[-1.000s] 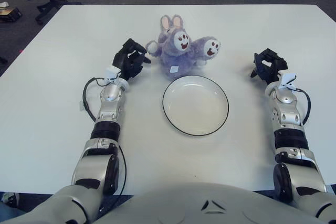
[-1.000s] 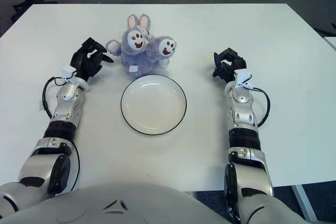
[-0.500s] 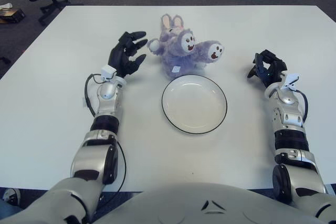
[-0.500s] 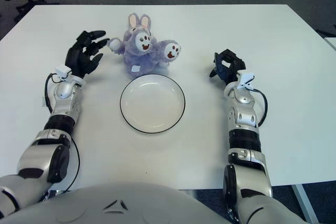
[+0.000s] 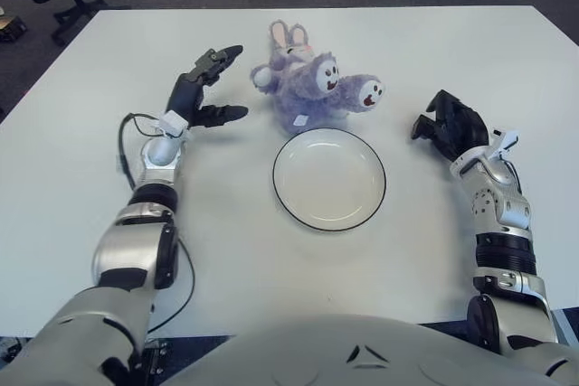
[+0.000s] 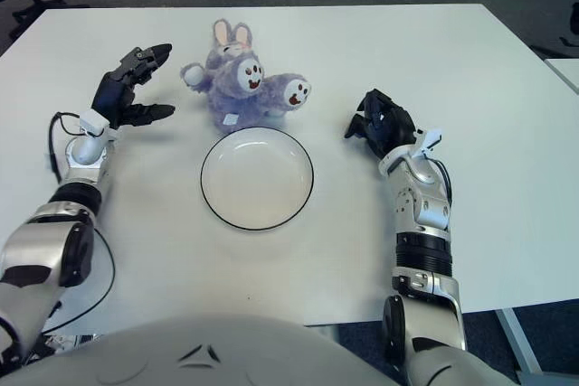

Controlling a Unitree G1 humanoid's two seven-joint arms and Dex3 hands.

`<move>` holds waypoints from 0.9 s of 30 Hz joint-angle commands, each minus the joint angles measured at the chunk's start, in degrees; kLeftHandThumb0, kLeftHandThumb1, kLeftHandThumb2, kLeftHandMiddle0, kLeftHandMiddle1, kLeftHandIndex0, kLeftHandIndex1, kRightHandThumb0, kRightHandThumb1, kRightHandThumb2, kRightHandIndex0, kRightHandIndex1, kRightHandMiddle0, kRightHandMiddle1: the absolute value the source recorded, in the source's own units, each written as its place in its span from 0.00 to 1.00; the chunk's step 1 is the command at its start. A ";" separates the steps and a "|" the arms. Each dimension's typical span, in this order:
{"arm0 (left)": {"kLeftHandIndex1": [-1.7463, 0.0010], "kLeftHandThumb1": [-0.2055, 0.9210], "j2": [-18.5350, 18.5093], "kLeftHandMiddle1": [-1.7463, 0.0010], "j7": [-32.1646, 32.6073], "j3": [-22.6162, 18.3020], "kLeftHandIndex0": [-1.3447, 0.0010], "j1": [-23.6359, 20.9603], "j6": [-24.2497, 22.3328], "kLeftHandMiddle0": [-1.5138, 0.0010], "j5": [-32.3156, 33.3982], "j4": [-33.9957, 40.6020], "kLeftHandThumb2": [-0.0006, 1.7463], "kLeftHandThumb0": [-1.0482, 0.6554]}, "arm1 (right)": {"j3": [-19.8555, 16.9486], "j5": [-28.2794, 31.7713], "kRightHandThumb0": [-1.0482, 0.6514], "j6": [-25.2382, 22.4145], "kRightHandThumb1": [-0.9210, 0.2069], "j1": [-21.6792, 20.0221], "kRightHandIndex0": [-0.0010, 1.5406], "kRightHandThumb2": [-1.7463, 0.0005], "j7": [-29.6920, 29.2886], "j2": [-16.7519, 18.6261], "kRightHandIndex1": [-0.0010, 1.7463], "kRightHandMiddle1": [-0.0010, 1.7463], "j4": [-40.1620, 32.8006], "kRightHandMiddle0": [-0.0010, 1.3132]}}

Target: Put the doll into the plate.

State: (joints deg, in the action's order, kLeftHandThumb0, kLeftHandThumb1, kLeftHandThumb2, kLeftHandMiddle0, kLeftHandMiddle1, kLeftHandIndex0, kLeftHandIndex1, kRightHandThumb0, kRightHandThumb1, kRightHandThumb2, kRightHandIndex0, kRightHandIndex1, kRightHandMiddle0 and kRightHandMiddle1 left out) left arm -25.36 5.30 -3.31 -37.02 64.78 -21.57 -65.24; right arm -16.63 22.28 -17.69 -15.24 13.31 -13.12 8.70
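Nothing is placed yet: the doll [image 5: 312, 80] lies on the table [image 5: 452, 42] just beyond the empty plate [image 5: 328, 178]. The left hand [image 5: 204, 88] hangs beside it, fingers spread, gripping nothing. The right hand [image 5: 450, 124], near the plate's right, looks loosely curled, seemingly empty.

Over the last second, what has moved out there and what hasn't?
The left hand opened its fingers and drew back to the left; it now shows apart from the doll. The doll rolled a little onto its side. The right hand, fingers curled, shifted slightly inward toward the plate. The plate holds nothing, and the doll lies on the table just beyond it, as before.
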 commanded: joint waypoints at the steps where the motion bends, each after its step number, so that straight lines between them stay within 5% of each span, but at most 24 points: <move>1: 0.85 0.86 -4.32 1.00 12.55 4.39 0.78 -3.51 -0.59 0.76 -10.04 -0.08 0.00 0.32 | -0.53 3.19 0.41 -7.28 0.00 1.46 0.58 0.70 1.31 -0.08 0.92 0.93 2.07 0.49; 15: 0.86 0.86 -9.03 1.00 37.12 15.54 0.81 -8.45 -4.48 0.79 -25.57 -0.14 0.00 0.30 | -1.07 4.13 0.41 -9.55 0.00 0.46 0.59 0.69 2.76 -1.12 0.88 0.89 3.05 0.52; 27: 0.87 0.86 -12.02 0.99 49.17 25.00 0.83 -14.13 -8.96 0.76 -33.34 -1.66 0.00 0.30 | -1.11 4.23 0.41 -9.40 0.00 0.18 0.59 0.69 4.48 -1.47 0.87 0.87 3.76 0.53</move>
State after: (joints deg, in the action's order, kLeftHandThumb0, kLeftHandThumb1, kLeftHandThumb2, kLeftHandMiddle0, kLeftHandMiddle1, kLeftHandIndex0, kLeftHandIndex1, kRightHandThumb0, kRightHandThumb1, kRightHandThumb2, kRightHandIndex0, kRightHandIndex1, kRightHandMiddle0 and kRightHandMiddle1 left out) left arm -35.72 51.62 19.57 -49.00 56.79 -53.10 -66.17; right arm -18.19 26.51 -24.78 -17.19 17.94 -14.95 10.23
